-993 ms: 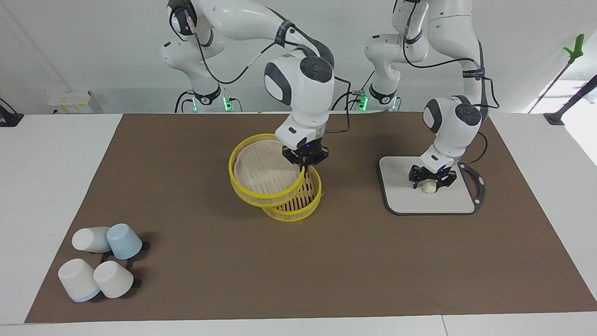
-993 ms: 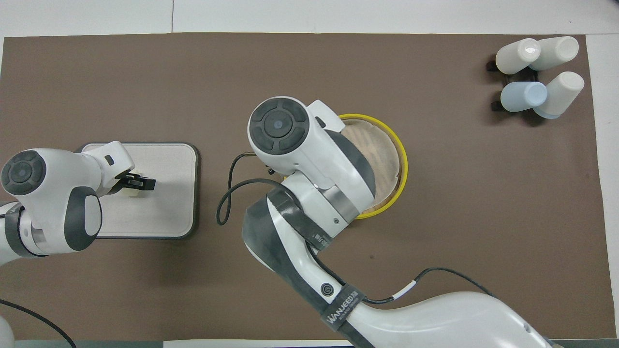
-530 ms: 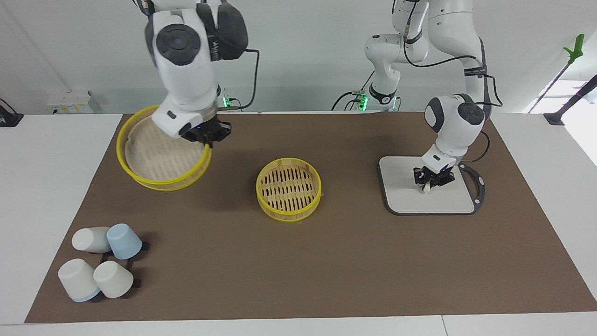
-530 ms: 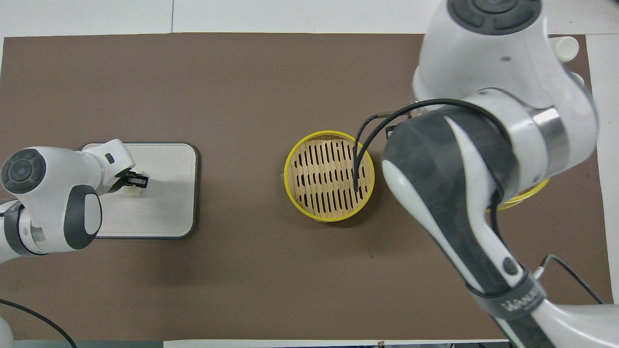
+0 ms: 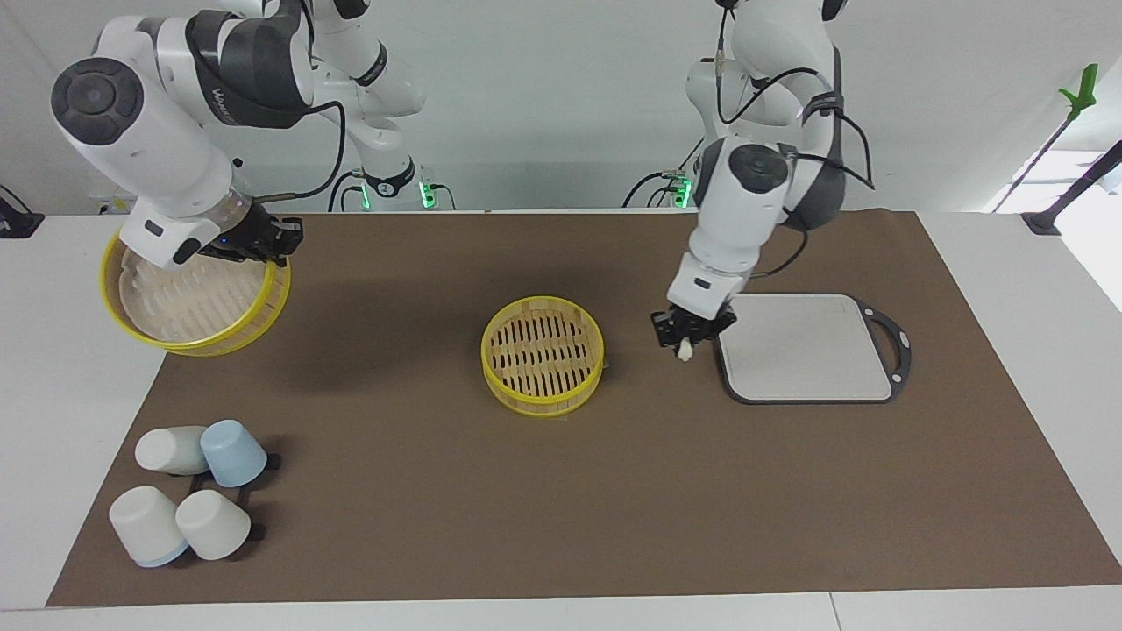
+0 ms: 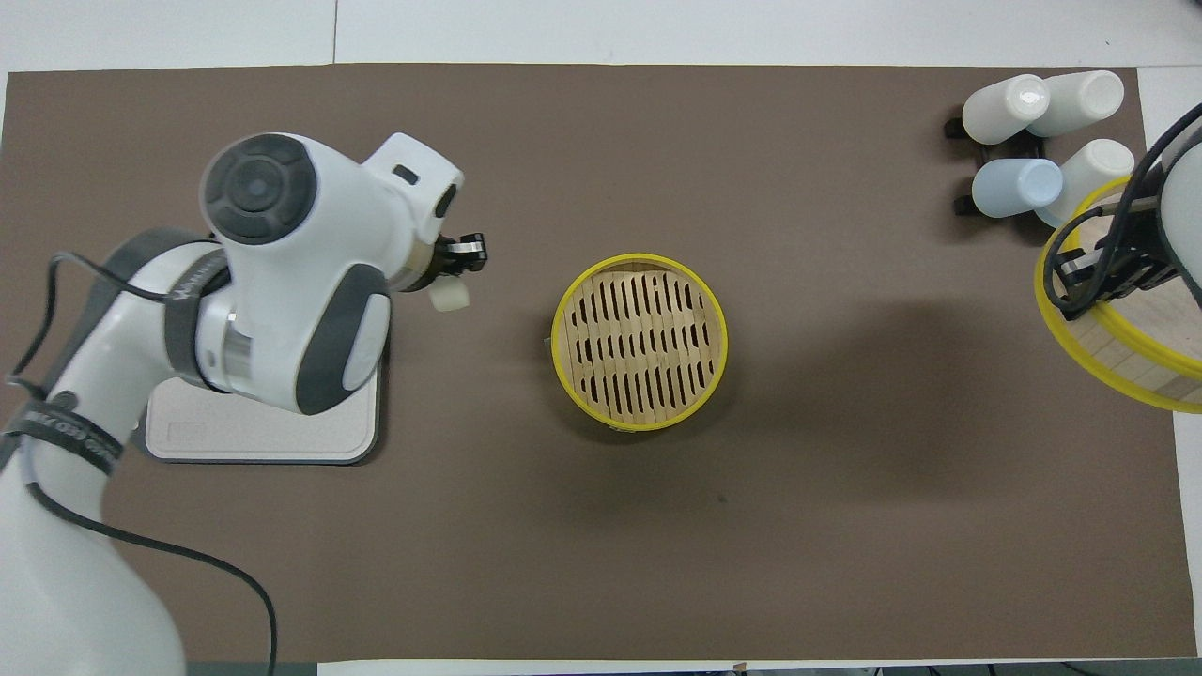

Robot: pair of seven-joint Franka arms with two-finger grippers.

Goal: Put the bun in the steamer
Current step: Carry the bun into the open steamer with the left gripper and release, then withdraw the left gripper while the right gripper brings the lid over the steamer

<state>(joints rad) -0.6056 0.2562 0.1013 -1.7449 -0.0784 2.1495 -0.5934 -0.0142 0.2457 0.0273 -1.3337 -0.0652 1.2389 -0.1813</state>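
Facing view: bun (image 5: 685, 352) now off board (image 5: 811, 386).

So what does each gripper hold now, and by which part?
Left gripper pinches the bun by its top. Right gripper holds the steamer lid by its rim.

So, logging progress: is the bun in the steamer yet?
Not yet. The left gripper holds the bun in the air beside the steamer, whose slatted floor is bare.

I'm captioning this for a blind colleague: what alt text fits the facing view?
The left gripper holds the bun in the air between the grey board and the open steamer tier mid-table. The right gripper holds the steamer lid up at the right arm's end, with four cups nearby.
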